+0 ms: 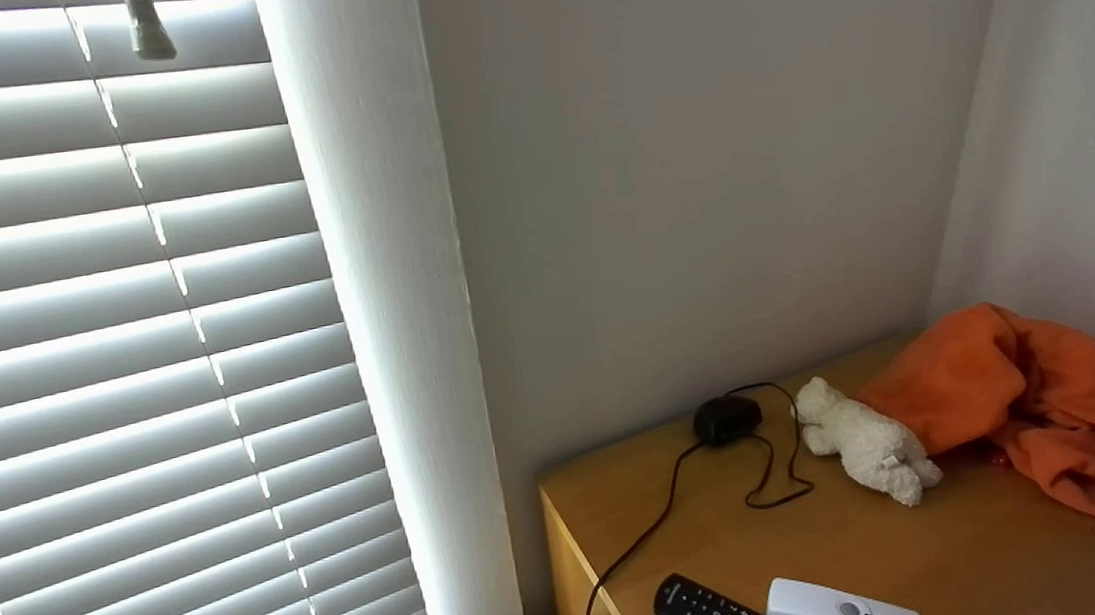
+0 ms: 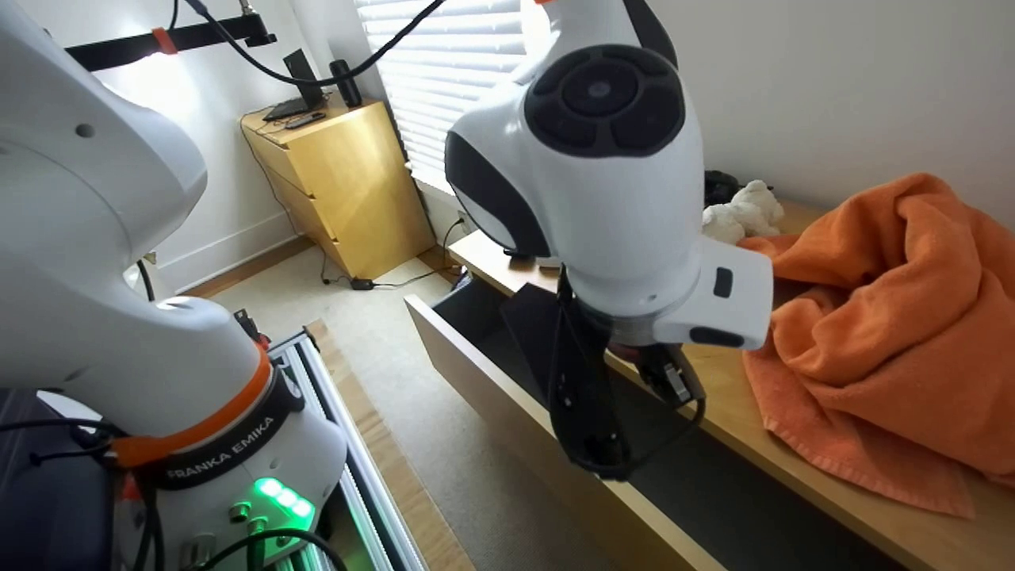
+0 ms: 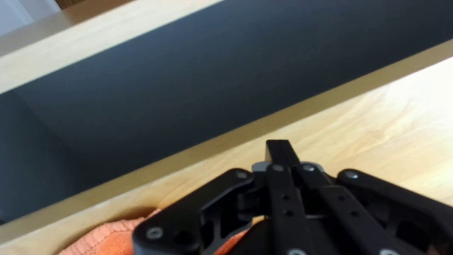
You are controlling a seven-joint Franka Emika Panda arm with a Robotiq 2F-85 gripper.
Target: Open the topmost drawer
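Note:
The top drawer (image 2: 492, 396) of the light wood dresser (image 2: 725, 388) stands pulled out in an exterior view, with a long dark gap behind its front panel. In the wrist view the drawer's dark interior (image 3: 212, 88) shows bare between the panel's top edge and the dresser top (image 3: 389, 106). My gripper (image 3: 281, 147) is shut with nothing between its fingertips. The fingertips appear over the front part of the dresser top, beside the drawer opening, touching nothing that I can see. In the exterior view the fingers are hidden behind the black wrist bracket (image 2: 583, 396).
An orange towel (image 2: 896, 317) and a white plush toy (image 1: 866, 437) lie on the dresser. A black adapter (image 1: 727, 419) with cord, a black remote (image 1: 713, 613) and a white remote (image 1: 843, 609) lie there too. Another dresser (image 2: 357, 174) stands by the window blinds (image 1: 129, 338).

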